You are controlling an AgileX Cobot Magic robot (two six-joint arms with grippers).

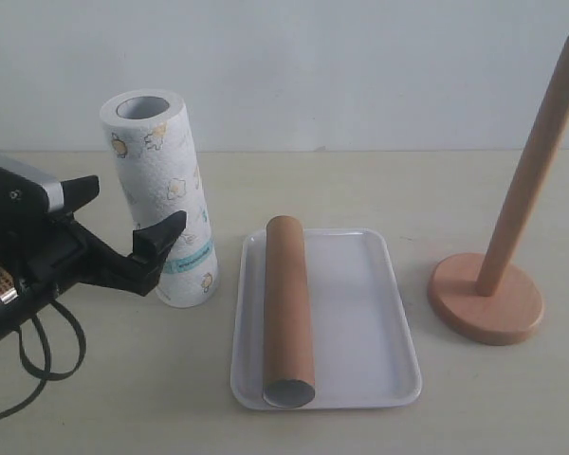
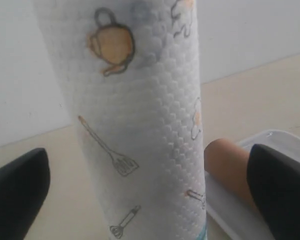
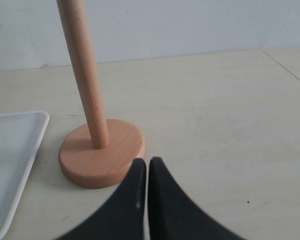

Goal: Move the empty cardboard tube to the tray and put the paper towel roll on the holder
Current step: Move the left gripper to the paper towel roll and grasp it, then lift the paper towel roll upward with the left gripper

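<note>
Nearest the front edge of the worktop (image 1: 152, 398), about midway along it, lies the white tray (image 1: 360, 313) with its long sides running front to back. The cardboard tube (image 1: 288, 308) lies inside the tray along its left side, with its open grey end toward the front rim and its far end reaching the back rim. The rest of the tray is bare.

At the left edge of the worktop, the left claw (image 1: 133, 204) comes in level with its jaws wide apart. It grips nothing. In the left wrist view the paper towel roll (image 1: 166, 190) fills the space between the two black fingers (image 2: 17, 195) — a gap shows on either side, so neither finger touches it. The roll stands upright just left of the tray's back left corner, hollow core up, with the teal band low on its side.

The wooden holder (image 1: 498, 284) stands toward the right edge, its round base just beside the tray and a little farther back, and its rod is bare. Only the right wrist view shows the right claw (image 3: 147, 167) — its jaws are pressed together, empty, hanging well above the worktop.
</note>
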